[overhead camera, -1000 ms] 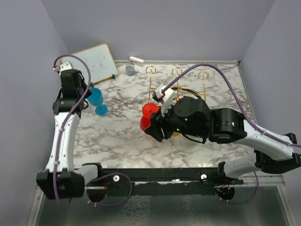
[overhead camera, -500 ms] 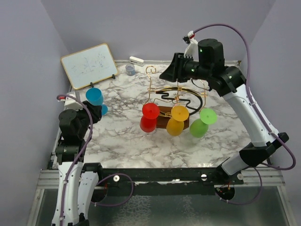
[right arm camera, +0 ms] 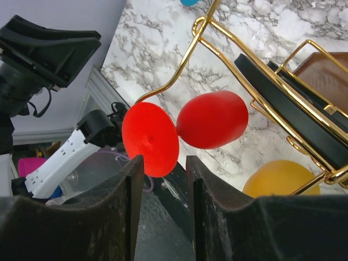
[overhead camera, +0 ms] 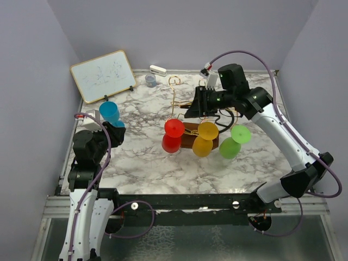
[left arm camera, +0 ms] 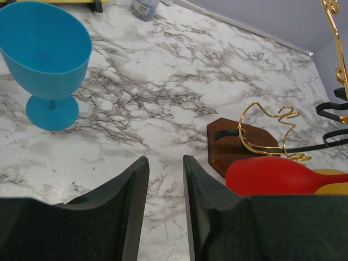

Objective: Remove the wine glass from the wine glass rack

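One grey-veined white marble bench (overhead camera: 147, 163) carries the gold wire wine glass rack (overhead camera: 188, 138) on its dark wooden base. The right pincer (right arm camera: 162, 160) gapes empty beside the red plastic wine glass (right arm camera: 212, 119) hanging there. The left pincer (left arm camera: 165, 163) is parted and empty near a standing blue plastic goblet (left arm camera: 49, 49).

Plain lavender walls (overhead camera: 185, 32) close in a white marble-patterned table (overhead camera: 141, 160) on three sides. A small whiteboard (overhead camera: 103, 74) stands at ten o'clock; light is even.
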`<state>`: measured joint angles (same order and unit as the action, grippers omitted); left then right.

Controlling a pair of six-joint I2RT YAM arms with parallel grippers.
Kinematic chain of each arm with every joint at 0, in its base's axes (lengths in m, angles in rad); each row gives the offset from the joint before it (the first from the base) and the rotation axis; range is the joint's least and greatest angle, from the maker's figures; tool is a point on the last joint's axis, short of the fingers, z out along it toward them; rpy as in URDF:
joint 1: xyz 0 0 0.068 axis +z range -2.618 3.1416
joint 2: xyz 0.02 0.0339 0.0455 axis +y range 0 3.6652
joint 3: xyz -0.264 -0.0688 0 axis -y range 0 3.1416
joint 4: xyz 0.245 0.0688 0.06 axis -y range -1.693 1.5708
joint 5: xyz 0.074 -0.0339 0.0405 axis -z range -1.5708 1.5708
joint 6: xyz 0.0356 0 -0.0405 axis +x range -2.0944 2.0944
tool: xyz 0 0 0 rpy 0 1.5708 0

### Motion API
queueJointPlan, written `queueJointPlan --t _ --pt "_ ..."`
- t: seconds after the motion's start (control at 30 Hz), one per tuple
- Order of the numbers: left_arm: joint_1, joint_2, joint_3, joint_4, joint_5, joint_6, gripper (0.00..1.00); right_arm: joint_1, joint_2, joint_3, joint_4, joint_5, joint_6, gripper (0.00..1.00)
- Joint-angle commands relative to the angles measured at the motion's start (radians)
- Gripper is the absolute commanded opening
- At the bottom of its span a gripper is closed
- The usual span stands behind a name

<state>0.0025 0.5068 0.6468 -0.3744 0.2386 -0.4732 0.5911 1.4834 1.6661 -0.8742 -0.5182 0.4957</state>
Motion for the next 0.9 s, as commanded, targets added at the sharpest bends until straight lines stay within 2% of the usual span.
queueJointPlan --t 0.0,0.47,0.87 --pt "-0.006 -0.012 -0.001 0.026 0.027 -0.004 0.35 0.033 -0.037 -0.03 -0.018 0.003 -0.039 0.36" --pt "-0.006 -0.002 -0.003 0.022 0.025 -0.009 0.35 0.094 0.017 -0.016 -0.03 0.134 -0.061 0.35" --pt "-0.006 0.007 -0.003 0.019 0.024 -0.01 0.35 0.135 0.072 0.007 -0.017 0.149 -0.067 0.36"
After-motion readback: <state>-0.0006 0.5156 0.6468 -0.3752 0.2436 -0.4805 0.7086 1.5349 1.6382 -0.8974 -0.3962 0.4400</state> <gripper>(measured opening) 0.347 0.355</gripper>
